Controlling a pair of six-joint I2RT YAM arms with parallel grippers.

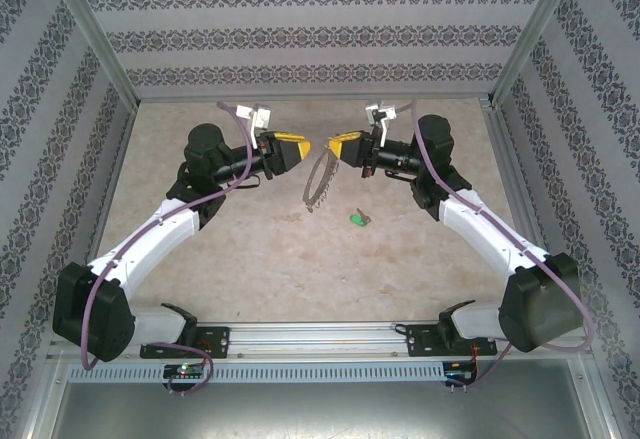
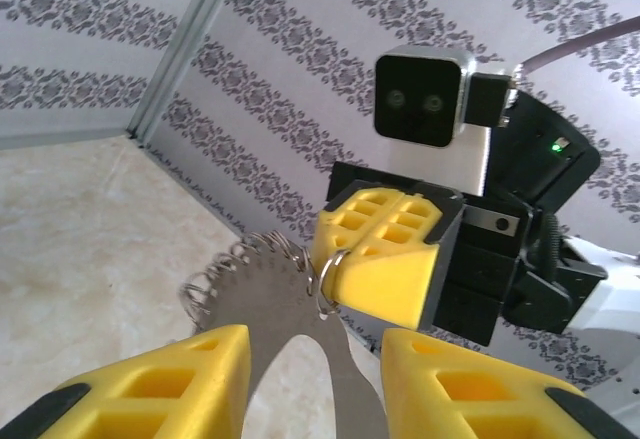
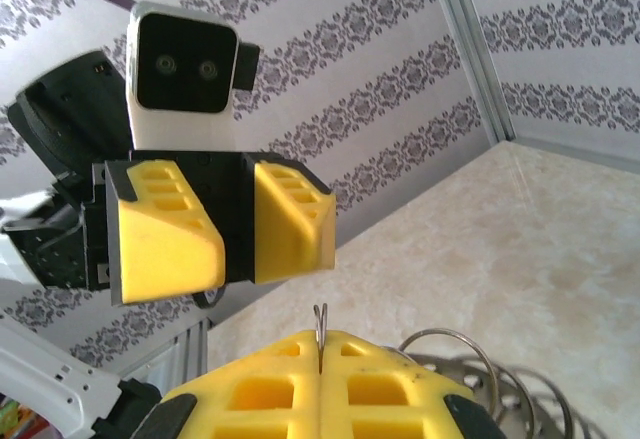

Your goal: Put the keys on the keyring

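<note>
The keyring (image 1: 318,187), a thin silvery loop edged with small rings, hangs above the table from my right gripper (image 1: 336,147). In the right wrist view that gripper (image 3: 320,344) is shut on one small ring of the keyring (image 3: 320,321), with more rings (image 3: 455,354) at lower right. My left gripper (image 1: 292,151) faces it closely. In the left wrist view, the left gripper (image 2: 315,359) is open, and the flat grey part of the keyring (image 2: 270,299) passes between its yellow fingers. The green-headed key (image 1: 359,219) lies on the table below the right gripper.
Patterned walls (image 1: 300,39) with metal corner posts close in the beige table (image 1: 250,259) at the back and both sides. The arm bases sit on a rail (image 1: 320,339) at the near edge.
</note>
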